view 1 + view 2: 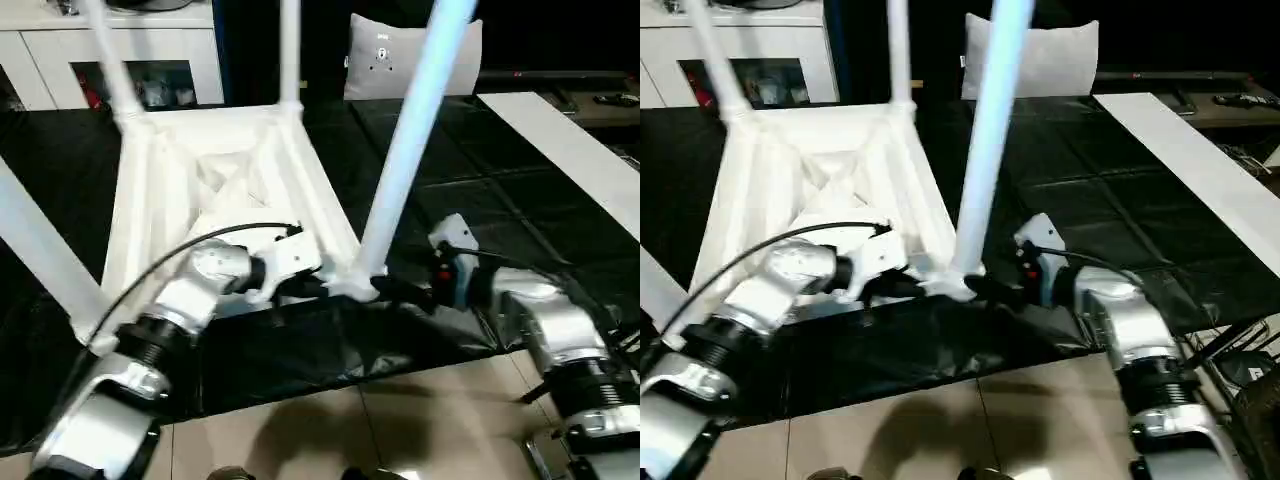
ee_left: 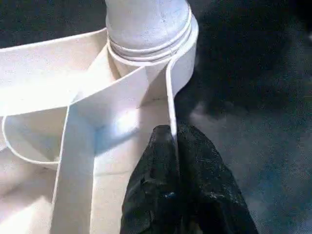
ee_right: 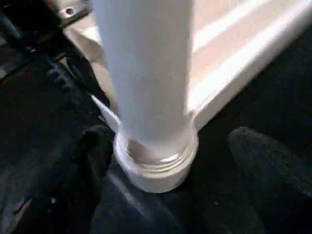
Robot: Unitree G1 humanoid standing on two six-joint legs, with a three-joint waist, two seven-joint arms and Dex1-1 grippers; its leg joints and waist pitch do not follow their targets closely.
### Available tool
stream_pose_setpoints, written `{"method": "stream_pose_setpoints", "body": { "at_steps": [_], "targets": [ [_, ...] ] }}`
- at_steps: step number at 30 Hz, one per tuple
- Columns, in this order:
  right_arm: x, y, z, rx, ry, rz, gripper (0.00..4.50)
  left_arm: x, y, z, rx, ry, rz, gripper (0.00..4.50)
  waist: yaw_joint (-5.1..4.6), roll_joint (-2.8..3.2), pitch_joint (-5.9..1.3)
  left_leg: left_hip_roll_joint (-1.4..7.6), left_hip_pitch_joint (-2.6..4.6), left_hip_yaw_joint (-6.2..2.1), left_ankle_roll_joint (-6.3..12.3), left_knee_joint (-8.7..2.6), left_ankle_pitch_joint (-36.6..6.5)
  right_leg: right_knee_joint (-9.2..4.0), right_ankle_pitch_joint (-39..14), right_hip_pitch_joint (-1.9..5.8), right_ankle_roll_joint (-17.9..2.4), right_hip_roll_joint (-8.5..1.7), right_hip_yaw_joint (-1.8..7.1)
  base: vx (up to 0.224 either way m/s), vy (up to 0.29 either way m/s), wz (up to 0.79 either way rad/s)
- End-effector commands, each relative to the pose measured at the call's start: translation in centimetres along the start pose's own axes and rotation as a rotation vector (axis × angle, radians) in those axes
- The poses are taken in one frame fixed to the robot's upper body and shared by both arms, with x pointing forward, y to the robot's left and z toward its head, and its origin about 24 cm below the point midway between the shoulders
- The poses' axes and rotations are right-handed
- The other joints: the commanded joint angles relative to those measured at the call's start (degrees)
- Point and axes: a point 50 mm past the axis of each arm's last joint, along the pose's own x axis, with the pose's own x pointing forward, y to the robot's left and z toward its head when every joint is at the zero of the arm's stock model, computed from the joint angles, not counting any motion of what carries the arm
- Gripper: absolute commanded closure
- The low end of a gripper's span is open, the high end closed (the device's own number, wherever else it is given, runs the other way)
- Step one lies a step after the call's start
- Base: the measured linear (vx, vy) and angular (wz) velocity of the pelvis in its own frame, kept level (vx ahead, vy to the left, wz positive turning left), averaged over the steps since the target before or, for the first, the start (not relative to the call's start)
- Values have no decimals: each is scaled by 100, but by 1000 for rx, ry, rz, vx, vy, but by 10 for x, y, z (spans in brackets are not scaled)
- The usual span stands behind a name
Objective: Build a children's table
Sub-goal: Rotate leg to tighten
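The children's table lies upside down on the black mat, its ribbed underside (image 1: 230, 170) facing up and its legs rising from the corner sockets. The near right leg (image 1: 410, 150) stands in its socket (image 1: 350, 285). My left gripper (image 1: 315, 285) is shut on the thin rim of the table top just beside that socket, and its black fingers (image 2: 156, 180) pinch the wall. My right gripper (image 1: 400, 290) is open at the base of the same leg, one finger (image 3: 92, 161) on each side of the threaded collar (image 3: 156, 161), without touching it.
Other legs stand at the far right (image 1: 290, 50), far left (image 1: 115, 60) and near left (image 1: 40, 250). A white cabinet with glass doors (image 1: 130, 60) and a pillow (image 1: 385, 55) are behind. A long white board (image 1: 580, 150) lies at the right; tan floor (image 1: 400, 420) is nearest me.
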Motion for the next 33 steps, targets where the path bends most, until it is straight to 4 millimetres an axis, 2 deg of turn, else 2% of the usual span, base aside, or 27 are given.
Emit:
{"method": "stream_pose_setpoints", "body": {
  "at_steps": [1, 2, 4, 6, 10, 11, 21, 24, 28, 29, 30, 31, 32, 33],
  "targets": [
    [-2, 4, 5, -30, -7, 67, 49, 7, -7, 12, 96, -8, -112, 450, -6, 67, -441, 214, 54, -34, 391, -366, -884, -412, -2090, 376, -544, -511, 383, 0, 0, 0],
    [-6, 9, 5, -35, 17, 180, 65, 4, -12, 9, 137, 18, -195, 450, 44, 35, -439, 227, 60, -23, 412, -368, -849, -404, -2010, 371, -590, -507, 381, 0, 0, 0],
    [-7, 11, 4, -33, 26, 220, 74, 3, -13, 9, 152, 24, -220, 450, 77, 48, -443, 246, 39, -23, 429, -371, -813, -366, -1909, 380, -621, -520, 393, 0, 0, 0],
    [-7, 13, 4, -34, 35, 248, 97, 3, -14, 9, 168, 28, -242, 450, 101, 42, -444, 250, 48, -20, 398, -369, -804, -362, -1872, 368, -645, -524, 393, 0, 0, 0],
    [-2, 19, 3, -18, 40, 316, 118, 6, -18, 15, 194, 8, -282, 450, 147, 26, -437, 232, 55, -10, 345, -367, -865, -390, -2158, 363, -550, -537, 385, 0, 0, 0],
    [-1, 19, 3, -16, 39, 324, 141, 6, -18, 16, 196, 5, -286, 450, 157, 28, -439, 236, 58, -11, 323, -367, -874, -395, -2208, 361, -537, -545, 386, 0, 0, 0],
    [8, 28, 0, 30, 43, 419, 231, 7, -20, 18, 207, -8, -316, 450, 153, 22, -443, 217, 35, -18, 288, -365, -853, -417, -2338, 367, -380, -541, 363, 0, 0, 0],
    [8, 29, 0, 34, 44, 414, 235, 6, -19, 16, 189, -8, -303, 450, 154, 21, -446, 220, 31, -20, 285, -365, -819, -405, -2287, 368, -382, -539, 364, 0, 0, 0],
    [15, 25, -3, 80, 32, 285, 239, 6, -16, 14, 40, -54, -197, 450, 129, 16, -431, 216, 41, -17, 224, -368, -886, -417, -2424, 360, -374, -545, 359, 0, 0, 0],
    [18, 23, -2, 77, 25, 244, 239, 6, -16, 14, 23, -63, -181, 450, 97, 6, -405, 192, 37, -17, 193, -364, -961, -462, -2687, 345, -307, -549, 337, 0, 0, 0],
    [23, 19, -2, 97, 17, 157, 239, 7, -15, 14, -14, -77, -147, 450, 72, 15, -397, 165, 66, -20, 149, -349, -1068, -519, -3025, 326, -201, -554, 313, 0, 0, 0],
    [29, 14, -2, 113, 13, 70, 240, 9, -14, 15, -47, -91, -102, 450, 53, 13, -391, 151, 68, -21, 127, -341, -1100, -542, -3145, 317, -154, -546, 301, 0, 0, 0],
    [36, 11, -2, 140, 9, -17, 241, 12, -13, 16, -87, -104, -51, 450, -48, -1, -372, 120, 39, -48, 44, -325, -1212, -602, -3463, 338, 33, -529, 212, 0, 0, 0],
    [38, 10, -2, 146, 8, -31, 241, 13, -13, 16, -97, -106, -42, 450, -94, 1, -375, 114, 20, -58, 21, -320, -1243, -620, -3552, 359, 117, -531, 182, 0, 0, 0]
  ]
}}
